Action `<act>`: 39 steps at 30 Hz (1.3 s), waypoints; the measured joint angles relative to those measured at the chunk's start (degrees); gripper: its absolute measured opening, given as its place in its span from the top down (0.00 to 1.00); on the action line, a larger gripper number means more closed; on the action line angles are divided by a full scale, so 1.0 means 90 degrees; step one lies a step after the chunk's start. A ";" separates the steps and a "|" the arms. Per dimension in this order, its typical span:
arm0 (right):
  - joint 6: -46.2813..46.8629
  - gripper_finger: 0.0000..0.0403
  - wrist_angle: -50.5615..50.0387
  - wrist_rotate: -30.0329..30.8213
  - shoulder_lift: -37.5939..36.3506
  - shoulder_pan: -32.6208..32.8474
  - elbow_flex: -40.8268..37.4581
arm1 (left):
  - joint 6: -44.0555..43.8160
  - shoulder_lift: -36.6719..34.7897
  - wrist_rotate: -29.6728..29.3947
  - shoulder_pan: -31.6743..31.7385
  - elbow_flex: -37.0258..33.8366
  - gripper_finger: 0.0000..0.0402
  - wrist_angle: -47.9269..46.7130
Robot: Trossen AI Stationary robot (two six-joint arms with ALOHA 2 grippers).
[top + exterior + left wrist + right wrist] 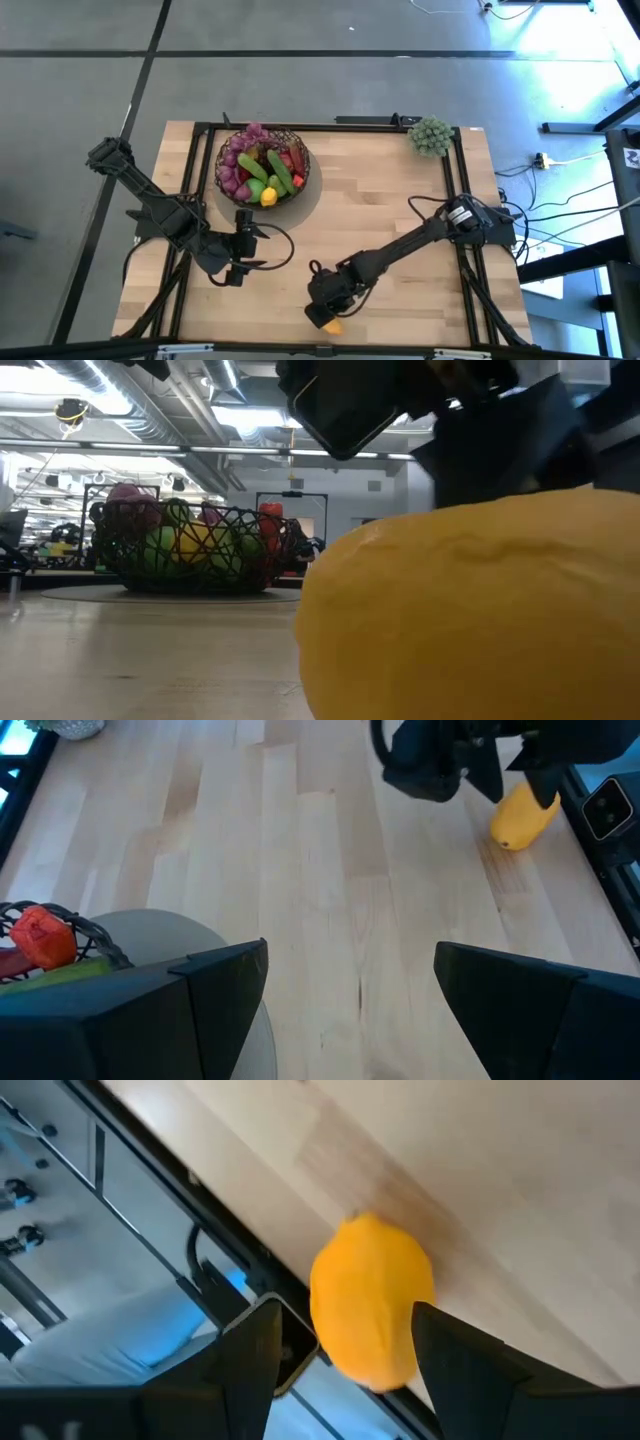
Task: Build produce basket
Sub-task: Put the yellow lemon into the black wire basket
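The dark wire basket stands at the table's far left on a pale round mat, with grapes, green and red produce and a lemon in it; it also shows in the low view. A yellow-orange oval fruit lies on the wood at the near edge and fills the low view's foreground. My right gripper is open above it, slanting down, one finger on each side of the fruit. My left gripper waits open and empty near the basket. My right gripper stands astride the fruit from above, slanting toward the table's near edge. One finger shows right against the fruit's side, and the other stands a little apart. I cannot tell whether either finger touches it. The fruit rests on the table.
A pale-green bushy clump sits at the far right corner. A black frame rail runs round the table, and its near stretch lies right beside the fruit. Bare wood spreads between basket and fruit.
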 joint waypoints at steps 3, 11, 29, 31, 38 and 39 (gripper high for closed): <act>-0.0002 0.46 -0.0014 0.0043 0.0000 -0.0023 0.0000 | 0.0000 0.0000 0.0000 0.0000 0.0000 0.30 0.0000; -0.0037 0.46 -0.0101 0.0053 0.0000 -0.0009 0.0000 | 0.0000 0.0000 0.0000 0.0000 0.0000 0.30 0.0000; -0.0364 0.46 -0.0067 0.0548 0.0079 0.0272 0.0005 | 0.0001 0.0000 0.0002 0.0000 0.0000 0.30 0.0000; -0.0363 0.46 -0.0026 0.0576 0.0174 0.0278 0.0007 | 0.0002 0.0000 0.0000 0.0000 0.0000 0.30 0.0000; -0.0358 0.46 0.0204 0.0327 0.0430 0.0277 0.0039 | 0.0002 0.0000 0.0000 0.0000 0.0000 0.30 -0.0046; -0.0360 0.46 0.0217 0.0352 0.0460 0.0276 0.0039 | 0.0002 0.0000 0.0000 0.0000 0.0000 0.30 -0.0046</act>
